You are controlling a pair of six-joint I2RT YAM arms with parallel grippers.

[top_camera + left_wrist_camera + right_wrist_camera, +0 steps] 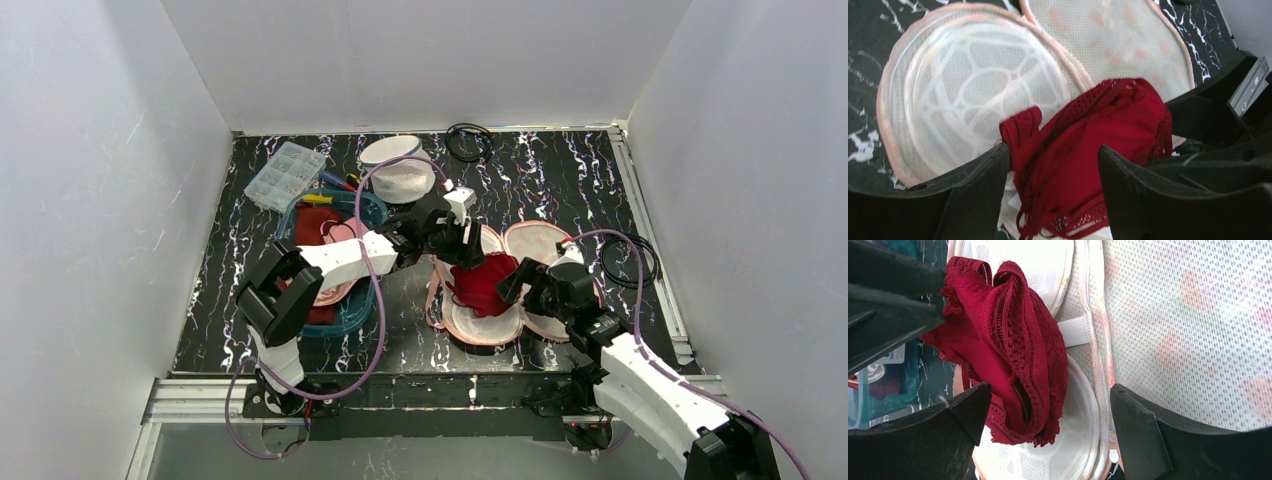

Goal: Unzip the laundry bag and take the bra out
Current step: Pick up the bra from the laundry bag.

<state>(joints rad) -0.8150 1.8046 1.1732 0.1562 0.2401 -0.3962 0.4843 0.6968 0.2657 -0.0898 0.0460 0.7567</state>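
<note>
Left gripper [1053, 146]: jaws partly apart, gripping nothing. It hangs over the bra [1113, 125], with red lace bunched between its two fingers.
Laundry bag [545, 243]: table centre, unzipped, both mesh halves spread flat. Bra heaped on its left half.
Right gripper [1050, 387]: jaws spread wide, empty. Bra just beside one finger.

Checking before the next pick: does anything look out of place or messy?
The red bra lies bunched in a heap on the unzipped laundry bag, whose two halves lie splayed open. Nothing looks spilled or damaged.
</note>
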